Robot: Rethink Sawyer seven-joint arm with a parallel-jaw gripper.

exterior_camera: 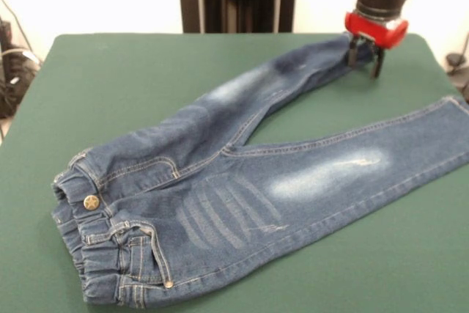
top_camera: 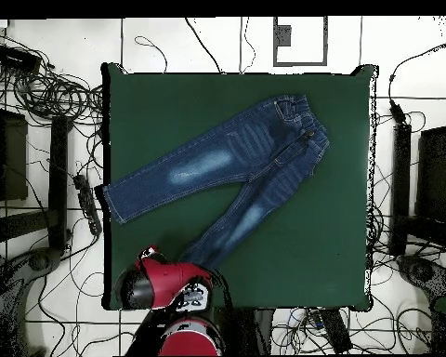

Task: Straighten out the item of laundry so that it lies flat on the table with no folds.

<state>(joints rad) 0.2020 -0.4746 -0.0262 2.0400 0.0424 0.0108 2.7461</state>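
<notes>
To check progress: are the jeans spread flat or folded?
Spread: the jeans lie open with both legs apart on the table; the far cuff is hidden behind the gripper.

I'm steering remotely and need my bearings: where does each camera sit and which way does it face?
Front view: across the table, facing the robot; shows the jeans and the gripper at one leg's hem.
Overhead view: above, looking straight down; robot's red arm at the bottom edge.
Shared: the jeans, the green table and the arm, turned half round.
</notes>
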